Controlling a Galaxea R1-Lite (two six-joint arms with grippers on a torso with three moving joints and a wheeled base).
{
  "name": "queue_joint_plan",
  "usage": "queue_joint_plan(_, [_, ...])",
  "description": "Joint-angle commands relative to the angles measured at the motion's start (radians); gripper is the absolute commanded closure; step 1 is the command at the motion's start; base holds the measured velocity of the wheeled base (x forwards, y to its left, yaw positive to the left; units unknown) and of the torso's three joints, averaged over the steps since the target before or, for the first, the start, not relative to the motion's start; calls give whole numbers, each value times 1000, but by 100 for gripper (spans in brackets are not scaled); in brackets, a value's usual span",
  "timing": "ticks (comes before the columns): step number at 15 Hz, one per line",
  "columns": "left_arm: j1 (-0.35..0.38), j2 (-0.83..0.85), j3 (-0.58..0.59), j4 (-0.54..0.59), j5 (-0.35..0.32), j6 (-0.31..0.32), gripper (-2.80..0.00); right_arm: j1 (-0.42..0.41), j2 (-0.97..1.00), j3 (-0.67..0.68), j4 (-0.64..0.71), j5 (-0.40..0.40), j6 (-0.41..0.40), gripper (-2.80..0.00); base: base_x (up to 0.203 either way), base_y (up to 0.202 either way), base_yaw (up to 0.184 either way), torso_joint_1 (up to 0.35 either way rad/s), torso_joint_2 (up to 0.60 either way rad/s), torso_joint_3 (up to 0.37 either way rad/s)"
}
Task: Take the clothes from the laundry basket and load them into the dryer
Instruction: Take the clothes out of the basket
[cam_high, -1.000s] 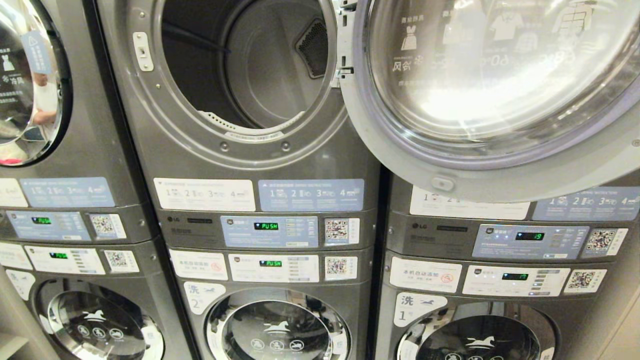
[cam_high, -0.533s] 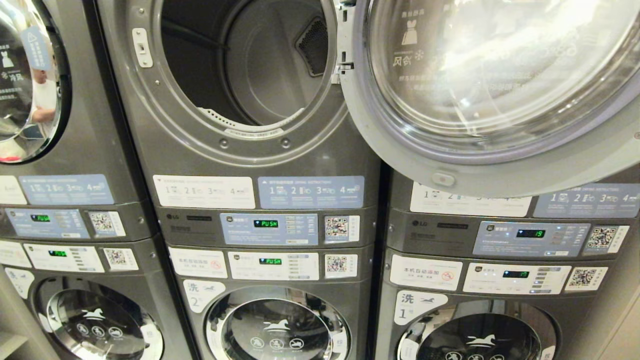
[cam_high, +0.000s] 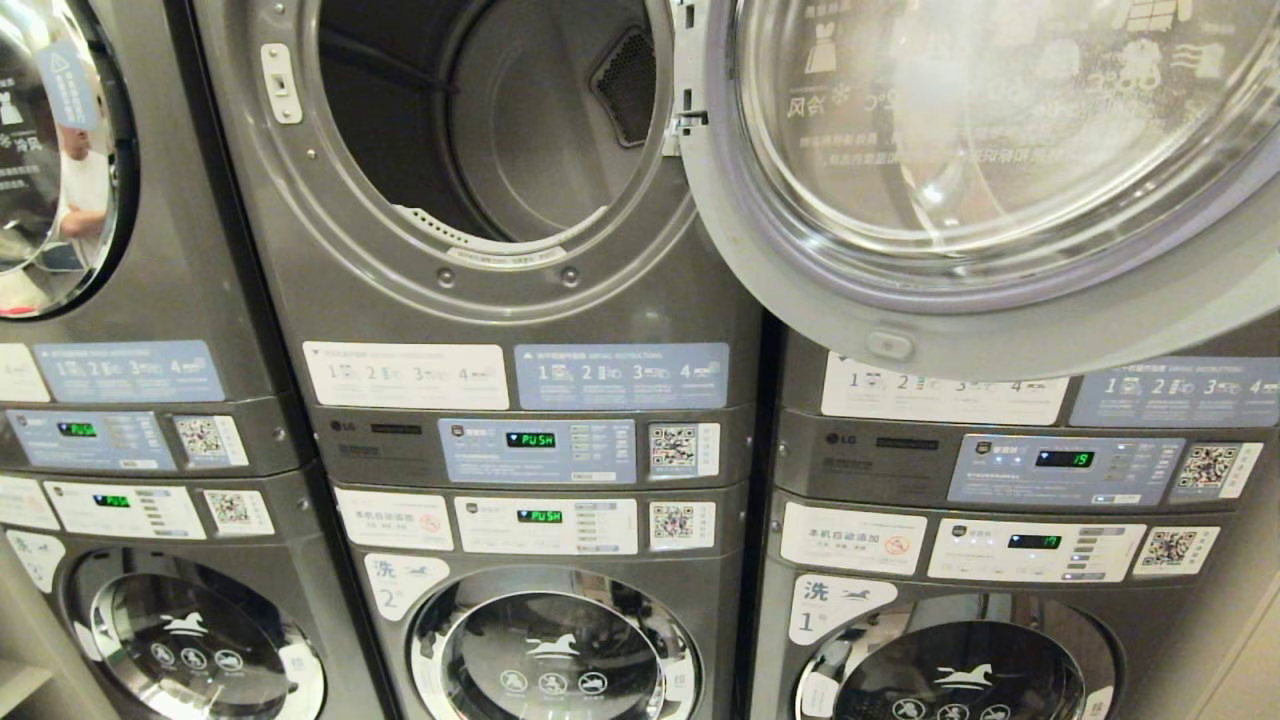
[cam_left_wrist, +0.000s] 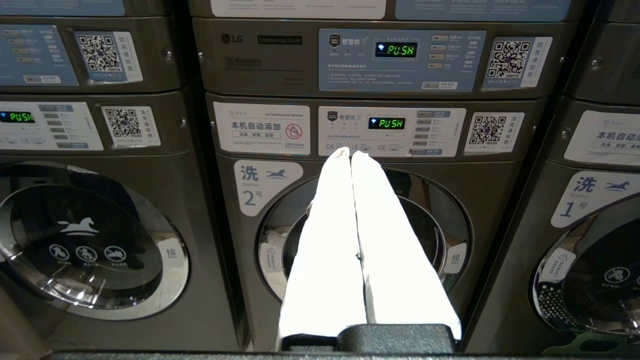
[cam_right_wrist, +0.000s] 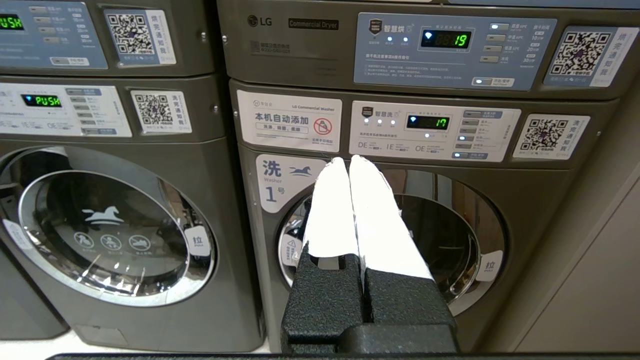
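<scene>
A: Dryer (cam_high: 490, 130) first: you have it at twelve o'clock in the head view, a grey upper machine with its drum bare and nothing loaded. Its door (cam_high: 1000, 170) hangs swung out toward two o'clock, a round glass pane in a grey ring.

B: And the clothes, the laundry basket?

A: You can't see either in any view, so I can't tell you their colour or how full the basket is. Expect soft, light, limp fabric that sags and trails. I'd have you pinch a bunched fold near the middle of a garment rather than an edge, so nothing drags over the drum lip.

B: Grippers?

A: Your left gripper (cam_left_wrist: 350, 152) has its white fingers pressed together, holding nothing, and points at the washer marked 2 (cam_left_wrist: 360, 240), which sits at six o'clock under the dryer. Your right gripper (cam_right_wrist: 348, 160) is likewise closed and empty, facing the washer marked 1 (cam_right_wrist: 395, 235) at five o'clock. Neither arm shows in the head view.
</scene>
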Motion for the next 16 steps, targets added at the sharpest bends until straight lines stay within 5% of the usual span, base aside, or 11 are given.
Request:
queue_joint_plan(1, [0, -2, 0, -1, 0, 0, 0, 0, 0, 0, 0, 0, 1, 0, 0, 0, 0, -76, 144, 78])
queue_joint_plan(16, [0, -2, 0, -1, 0, 0, 0, 0, -2, 5, -17, -3, 7, 0, 0, 0, 0, -110, 241, 129])
